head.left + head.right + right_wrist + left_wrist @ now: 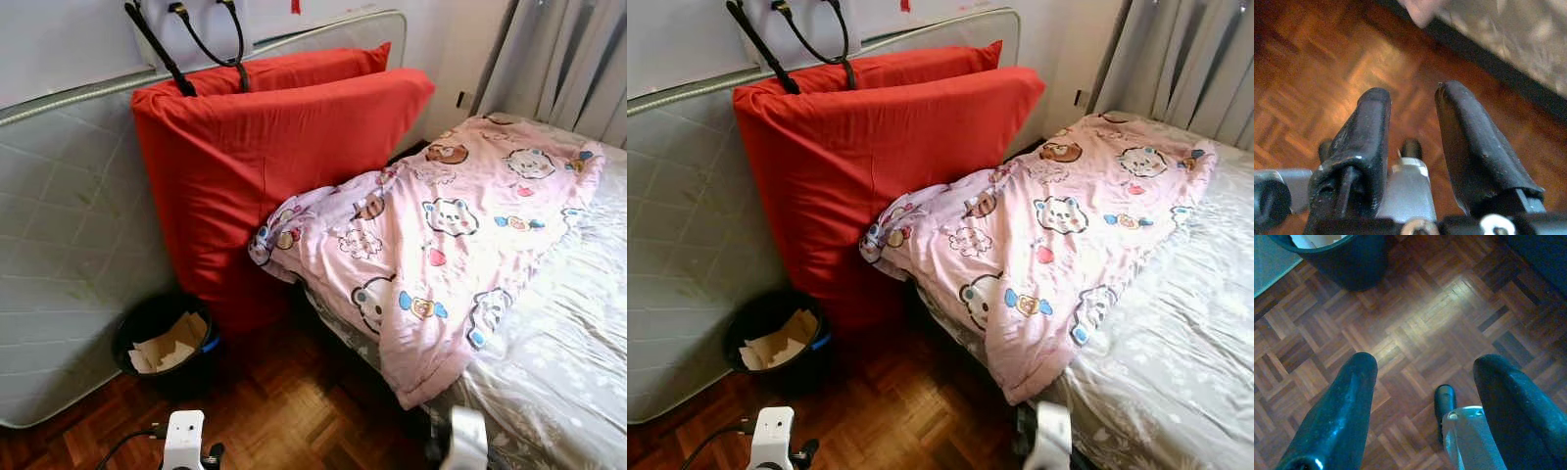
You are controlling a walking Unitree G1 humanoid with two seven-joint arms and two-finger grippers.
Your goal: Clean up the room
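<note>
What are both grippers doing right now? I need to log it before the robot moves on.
Left gripper: open, holding nothing, above the wooden floor.
Right gripper: open, holding nothing, near the bed edge.

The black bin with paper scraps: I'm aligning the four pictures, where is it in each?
Left eye view: bin lower left, between mattress and red cushion.
Right eye view: lower left again.
Left wrist view: upper left corner.
Right wrist view: parquet floor and bed edge instead.
Shared landmark: that parquet floor.
</note>
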